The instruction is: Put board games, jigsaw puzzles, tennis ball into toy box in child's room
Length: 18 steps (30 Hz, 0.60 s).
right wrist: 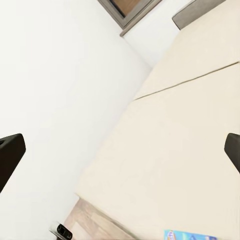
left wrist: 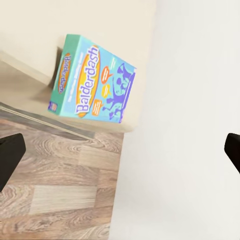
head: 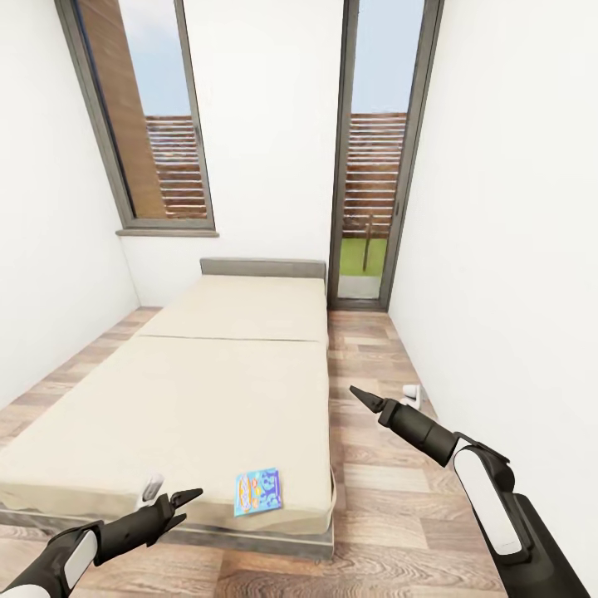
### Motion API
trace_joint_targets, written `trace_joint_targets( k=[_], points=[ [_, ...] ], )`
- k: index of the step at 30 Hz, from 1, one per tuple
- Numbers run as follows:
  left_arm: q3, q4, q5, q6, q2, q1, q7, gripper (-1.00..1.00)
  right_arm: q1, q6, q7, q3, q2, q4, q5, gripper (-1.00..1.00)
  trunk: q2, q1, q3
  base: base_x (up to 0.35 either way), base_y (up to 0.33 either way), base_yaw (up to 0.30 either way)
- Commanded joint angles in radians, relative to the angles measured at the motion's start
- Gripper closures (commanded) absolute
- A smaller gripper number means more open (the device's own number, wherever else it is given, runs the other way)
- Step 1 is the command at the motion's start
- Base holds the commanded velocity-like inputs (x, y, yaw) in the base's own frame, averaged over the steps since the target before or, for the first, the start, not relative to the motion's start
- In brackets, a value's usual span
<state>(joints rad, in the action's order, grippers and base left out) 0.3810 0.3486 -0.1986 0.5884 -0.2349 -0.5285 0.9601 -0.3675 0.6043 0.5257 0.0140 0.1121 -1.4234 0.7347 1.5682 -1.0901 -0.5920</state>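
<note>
Your blue cartoon-printed cardboard game box (head: 257,492) lies flat at the cream-beige bed's (head: 208,399) near edge; both black grippers, left (head: 187,499) and right (head: 359,394), hang released.

A bedroom in a home.
A wide cream bed (head: 208,390) with a grey headboard (head: 262,267) fills the middle of the frame, on a wood-plank floor (head: 390,490) between plain white walls (head: 507,249). At the top, a tall window (head: 145,124) and a glass door (head: 374,166) show slatted fencing and grass outside.
</note>
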Motion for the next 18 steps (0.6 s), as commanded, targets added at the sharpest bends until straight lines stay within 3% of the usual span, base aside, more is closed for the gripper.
trace_joint_targets(
  k=[1,18],
  points=[
    [0.002,0.000,-0.003,0.007,0.000,-0.001,0.002,-1.00,-0.001,0.008,0.000,0.001,0.000,-0.001,0.006,-1.00,0.008,-0.004,-0.004,0.000,0.000,0.000],
    [0.000,0.000,-0.002,0.005,0.002,-0.001,0.002,-1.00,-0.001,0.008,0.000,0.001,0.000,0.000,0.006,-1.00,0.127,-0.069,-0.057,0.000,0.000,0.000]
  ],
)
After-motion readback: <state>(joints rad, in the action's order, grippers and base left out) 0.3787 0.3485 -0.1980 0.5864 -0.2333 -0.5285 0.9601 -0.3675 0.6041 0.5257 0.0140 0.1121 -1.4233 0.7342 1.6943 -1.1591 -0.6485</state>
